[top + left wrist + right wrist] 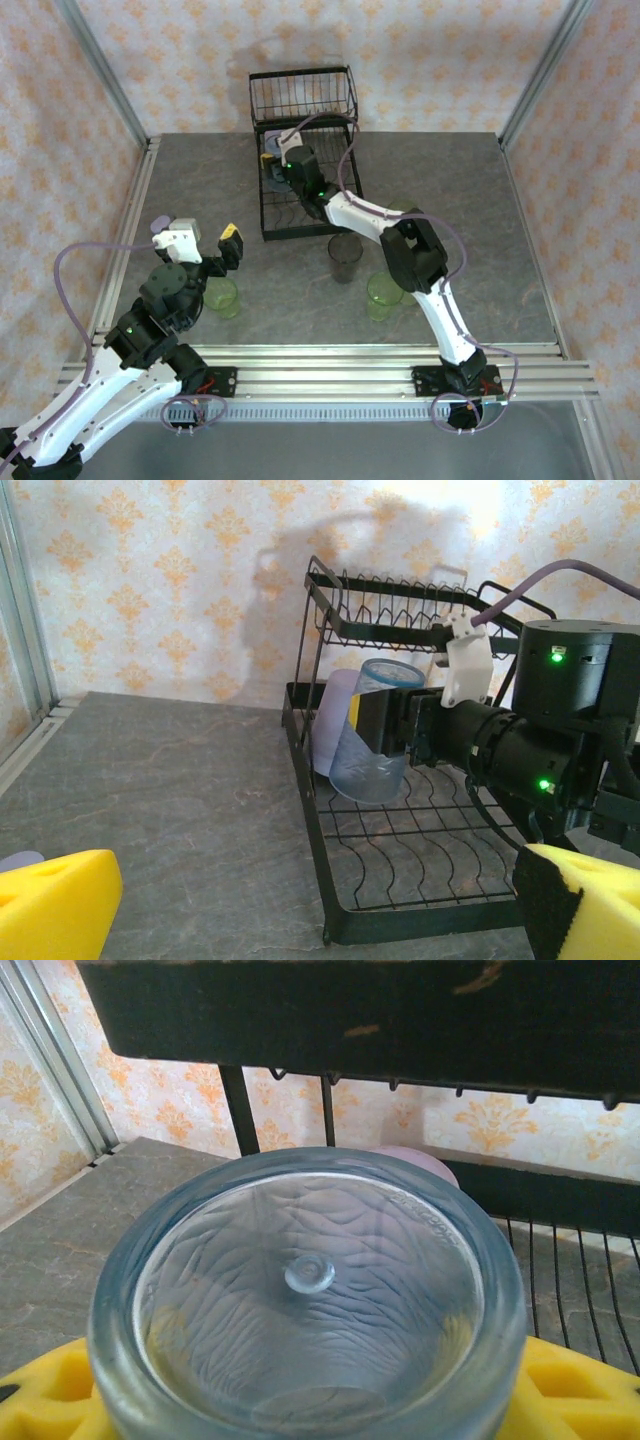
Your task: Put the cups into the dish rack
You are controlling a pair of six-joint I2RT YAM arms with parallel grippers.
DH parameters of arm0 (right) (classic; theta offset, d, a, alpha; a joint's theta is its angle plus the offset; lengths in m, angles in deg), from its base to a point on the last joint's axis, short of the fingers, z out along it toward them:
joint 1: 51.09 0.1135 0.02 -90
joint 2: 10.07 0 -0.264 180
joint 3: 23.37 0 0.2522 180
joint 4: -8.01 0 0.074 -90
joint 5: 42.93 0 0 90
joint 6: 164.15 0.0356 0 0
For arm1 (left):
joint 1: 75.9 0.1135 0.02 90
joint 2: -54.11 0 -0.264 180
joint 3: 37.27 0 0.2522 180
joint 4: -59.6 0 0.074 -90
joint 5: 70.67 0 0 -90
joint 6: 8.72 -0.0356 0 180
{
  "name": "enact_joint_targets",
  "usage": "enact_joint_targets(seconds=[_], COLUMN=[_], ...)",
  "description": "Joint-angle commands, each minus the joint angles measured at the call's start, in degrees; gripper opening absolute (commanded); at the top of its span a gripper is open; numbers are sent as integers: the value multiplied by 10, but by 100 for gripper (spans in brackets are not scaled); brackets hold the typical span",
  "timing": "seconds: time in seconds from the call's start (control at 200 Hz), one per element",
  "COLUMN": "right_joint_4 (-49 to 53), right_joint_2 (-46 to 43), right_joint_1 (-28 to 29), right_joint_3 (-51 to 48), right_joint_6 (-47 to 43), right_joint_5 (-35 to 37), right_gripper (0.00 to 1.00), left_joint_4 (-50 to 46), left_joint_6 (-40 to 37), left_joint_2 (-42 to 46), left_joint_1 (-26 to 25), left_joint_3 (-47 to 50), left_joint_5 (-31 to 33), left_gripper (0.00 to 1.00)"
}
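Reference: clock directions were read on the table (pixel 480 200) as seen from above, with 12 o'clock at the far wall.

Dish rack: the black wire dish rack (pixel 420 918) was found at 12 o'clock on the table. Its raised basket (pixel 303 98) stood at the far end and its flat tray (pixel 400 850) extended toward 6 o'clock.

Right gripper: the right gripper (pixel 385 725) was extended over the flat tray, at the end below the raised basket. Its jaws were clamped on the sides of the light blue cup (pixel 372 750).

Light blue cup: it was held tilted, base uppermost and mouth toward the tray wires. Whether the mouth touched the wires could not be determined. In the right wrist view its moulded base was seen facing the camera, between the yellow foam pads (pixel 575 1390).

Lavender cup: a lavender cup (pixel 335 720) was noted inside the rack, just behind the light blue cup, at its 9 o'clock side in the left wrist view.

Left gripper: the left gripper (pixel 232 246) was held above the table at 8 o'clock, well apart from the rack. Its jaws were spread wide with nothing between them.

Dark grey cup: the dark grey cup (pixel 346 258) stood upright on the table, just beyond the 6 o'clock end of the rack.

Green cups: the first green cup (pixel 222 297) stood at 7 o'clock near the left arm. The second green cup (pixel 382 296) stood at 5 o'clock beside the right arm.
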Motion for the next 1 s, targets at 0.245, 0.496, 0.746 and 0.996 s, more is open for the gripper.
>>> enact_joint_targets(seconds=[0.245,0.496,0.746,0.996], right_joint_4=[52,66,78,79], right_joint_2=[66,87,106,98], right_joint_1=[0,0,1,1], right_joint_3=[100,125,151,146], right_joint_6=[-17,-8,-11,-3], right_joint_5=[-8,-20,-23,-23], right_gripper=[34,34,36,59], left_joint_4=[4,5,4,1], left_joint_6=[-12,-12,-9,-8], left_joint_2=[5,4,5,7], left_joint_1=[-2,-2,-2,-2], left_joint_3=[-20,-18,-15,-14], left_joint_5=[21,22,22,22], left_gripper=[99,99,99,99])
